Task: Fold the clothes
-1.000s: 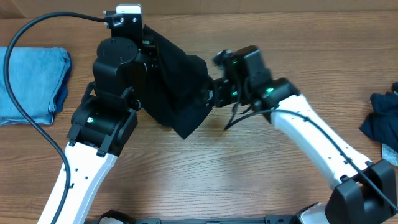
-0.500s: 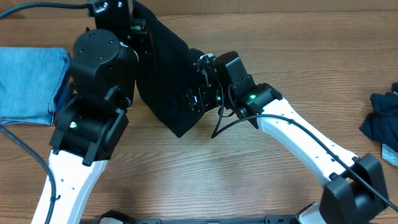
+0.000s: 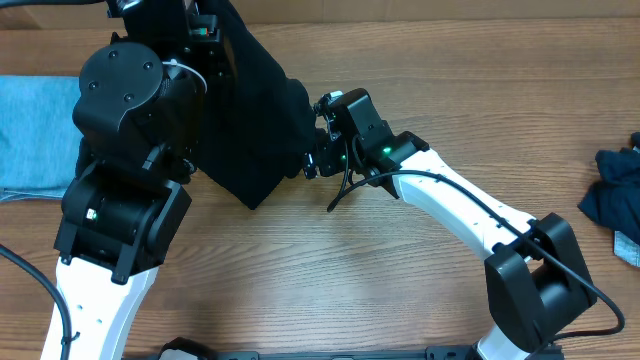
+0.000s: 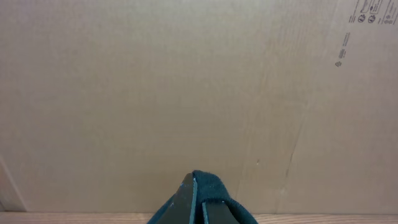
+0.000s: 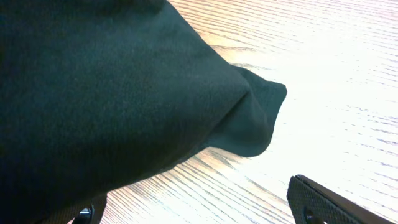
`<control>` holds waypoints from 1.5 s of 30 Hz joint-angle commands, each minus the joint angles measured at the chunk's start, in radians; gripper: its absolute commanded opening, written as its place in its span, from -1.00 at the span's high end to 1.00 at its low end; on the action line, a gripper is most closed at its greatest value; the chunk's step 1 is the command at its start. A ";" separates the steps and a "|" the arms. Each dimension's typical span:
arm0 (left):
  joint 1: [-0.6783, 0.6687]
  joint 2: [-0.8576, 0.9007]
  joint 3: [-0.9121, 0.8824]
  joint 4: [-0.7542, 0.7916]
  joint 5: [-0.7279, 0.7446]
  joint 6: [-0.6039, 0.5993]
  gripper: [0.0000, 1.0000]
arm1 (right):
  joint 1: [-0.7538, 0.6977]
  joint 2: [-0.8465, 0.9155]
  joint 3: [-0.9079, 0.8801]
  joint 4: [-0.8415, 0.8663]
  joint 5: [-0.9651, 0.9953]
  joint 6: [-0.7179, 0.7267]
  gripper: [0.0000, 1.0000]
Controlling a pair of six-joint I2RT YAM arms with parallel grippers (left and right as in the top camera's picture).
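Two pincers in view: I see the left pincer [image 4: 198, 186] clamped on the black T-shirt [image 3: 255, 130]; the right pincer [image 5: 196, 200] gapes, seemingly empty.

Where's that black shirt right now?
In the overhead view, the black shirt hangs at upper left, pinched by the left gripper, with the right gripper close beside it.

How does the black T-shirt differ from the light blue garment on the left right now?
The black T-shirt hangs lifted, pinched in the left hand; the light blue garment lies flat on the table, untouched. The T-shirt is black, the other pale blue. Both are soft fabric.
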 commanded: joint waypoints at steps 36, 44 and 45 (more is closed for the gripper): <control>-0.030 -0.026 0.054 0.058 0.019 0.019 0.92 | 0.138 0.043 0.013 0.115 0.123 0.096 -0.90; -0.032 -0.026 0.055 0.058 0.019 0.018 0.93 | 0.138 0.064 0.013 0.145 0.124 0.134 -0.81; -0.032 -0.026 0.055 0.057 0.019 0.018 0.92 | 0.139 0.064 0.013 0.152 0.124 0.134 -0.81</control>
